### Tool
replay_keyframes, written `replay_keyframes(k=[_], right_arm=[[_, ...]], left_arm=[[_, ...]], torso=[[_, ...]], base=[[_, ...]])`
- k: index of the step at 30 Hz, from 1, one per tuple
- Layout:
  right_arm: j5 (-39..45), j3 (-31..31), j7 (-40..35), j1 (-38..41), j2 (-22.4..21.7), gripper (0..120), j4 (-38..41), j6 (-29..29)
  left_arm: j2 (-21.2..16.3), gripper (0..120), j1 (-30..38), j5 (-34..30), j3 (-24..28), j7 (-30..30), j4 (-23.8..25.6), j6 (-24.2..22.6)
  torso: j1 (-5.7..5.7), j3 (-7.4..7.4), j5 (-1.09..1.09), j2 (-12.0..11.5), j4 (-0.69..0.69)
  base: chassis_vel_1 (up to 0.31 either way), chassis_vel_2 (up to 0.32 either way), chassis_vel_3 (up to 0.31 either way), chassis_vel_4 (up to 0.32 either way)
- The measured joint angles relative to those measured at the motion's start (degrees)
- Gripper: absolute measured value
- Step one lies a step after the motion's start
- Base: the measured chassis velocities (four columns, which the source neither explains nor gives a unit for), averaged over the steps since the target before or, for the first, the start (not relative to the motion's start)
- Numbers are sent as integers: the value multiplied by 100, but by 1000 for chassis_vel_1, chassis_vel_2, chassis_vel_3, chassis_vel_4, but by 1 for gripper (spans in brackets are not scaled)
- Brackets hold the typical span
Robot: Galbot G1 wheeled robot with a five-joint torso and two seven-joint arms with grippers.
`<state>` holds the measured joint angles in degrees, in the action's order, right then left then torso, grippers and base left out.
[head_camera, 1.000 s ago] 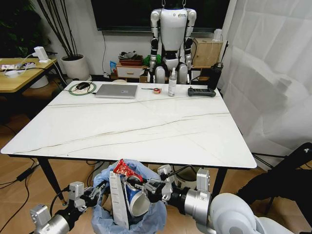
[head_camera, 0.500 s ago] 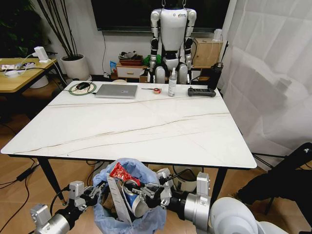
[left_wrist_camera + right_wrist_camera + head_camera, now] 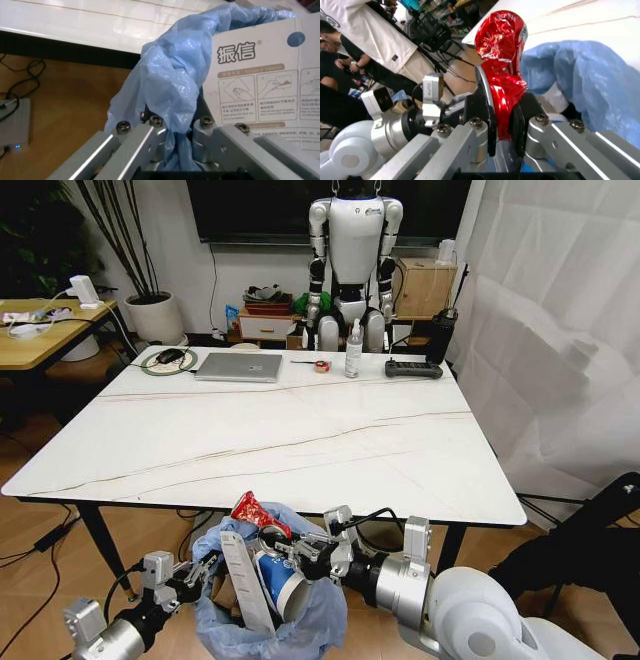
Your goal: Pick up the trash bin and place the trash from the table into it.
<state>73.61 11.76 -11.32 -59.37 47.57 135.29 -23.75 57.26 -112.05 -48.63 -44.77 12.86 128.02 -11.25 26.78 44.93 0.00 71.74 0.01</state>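
Left end effector (image 3: pixel 200 572) was clamped on the rim of the small bin lined with crinkled light-blue plastic (image 3: pixel 320 620), steadying it below the near edge of the white marble-look bench (image 3: pixel 300 445), while right end effector (image 3: pixel 285 542) gripped a crushed red can (image 3: pixel 501 67) over its opening, likely to drop.

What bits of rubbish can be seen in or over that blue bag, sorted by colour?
Red: 1, the crushed can, pinched by the right gripper.
White: 1, the printed packet.
Blue and white: 1, the cup.
Total: 3, two in and one held over the trash bin, whose bag the left gripper clamps.
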Motion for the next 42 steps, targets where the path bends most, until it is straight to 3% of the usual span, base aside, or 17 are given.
replay_keyframes(k=[9,20,22,27,30,32,35,38,42], right_arm=[[-74,42,3,-68,-4,7,-34,-2],[-173,43,40,-149,-34,51,-82,-5],[-175,42,40,-149,-33,54,-82,-5],[-175,41,35,-148,-32,77,-82,-5],[-175,41,33,-146,-33,84,-79,-5],[-184,17,18,-112,-27,94,-67,-6],[-181,-36,-14,-79,-15,98,-49,-11],[-221,-552,-26,-5,49,100,10,-64],[-1102,-2355,199,-645,-42,100,-248,438]], left_arm=[[-4,1,-4,-4,-15,1,4,0],[-13,1,12,-14,-12,6,-11,0],[-14,1,13,-14,-10,7,-14,0],[-15,1,22,-18,-5,7,-24,0],[-13,1,26,-19,-3,7,-32,0],[0,1,35,-19,11,7,-42,0],[11,1,36,-19,20,7,-46,0],[68,1,39,19,64,20,-65,2],[269,1,49,160,170,94,-72,51]], torso=[[0,0,0,0,0],[0,0,0,0,0],[0,0,0,0,0],[0,0,0,0,0],[0,0,0,0,0],[0,0,0,0,-1],[0,0,0,0,0],[0,0,0,0,0],[0,0,1,0,1]], base=[[0,0,0,0],[0,0,0,0],[0,0,0,0],[0,0,0,0],[0,0,0,0],[0,0,0,0],[0,0,0,0],[0,0,0,0],[0,0,0,0]])
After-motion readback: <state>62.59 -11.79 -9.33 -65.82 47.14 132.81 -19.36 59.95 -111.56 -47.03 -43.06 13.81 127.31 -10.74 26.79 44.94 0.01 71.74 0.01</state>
